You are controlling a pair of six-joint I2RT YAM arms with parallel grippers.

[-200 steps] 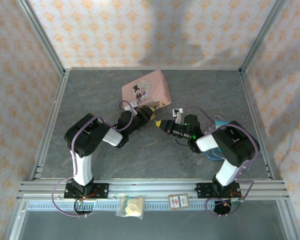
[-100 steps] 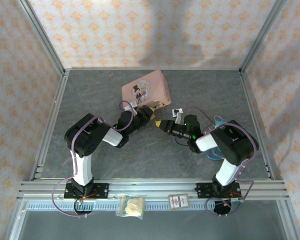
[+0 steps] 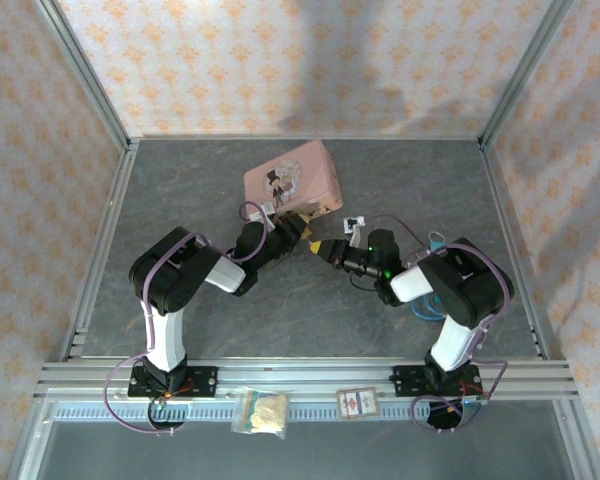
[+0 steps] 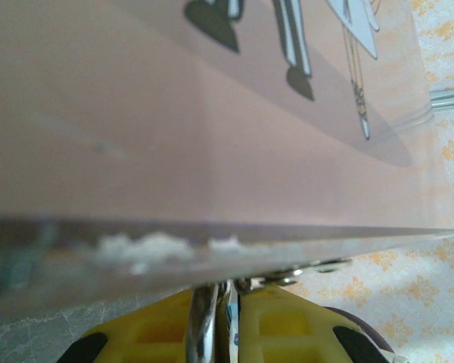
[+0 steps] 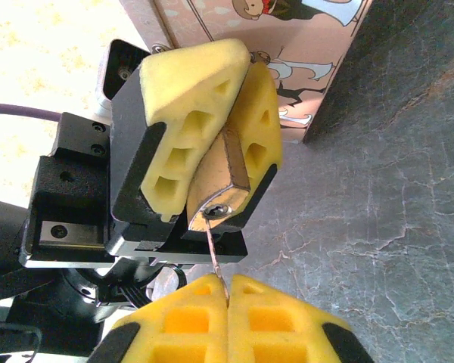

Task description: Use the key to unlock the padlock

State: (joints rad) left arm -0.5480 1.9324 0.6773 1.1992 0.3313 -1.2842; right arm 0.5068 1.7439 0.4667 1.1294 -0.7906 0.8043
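Sitting just in front of the pink tin [image 3: 290, 180], the left claw [image 5: 238, 76] is clamping the brass padlock [image 5: 221, 178] while the right claw [image 5: 227, 299] is pinching the key [image 5: 214, 253], its tip meeting the keyhole, so turning it and freeing the shackle are seemingly remaining
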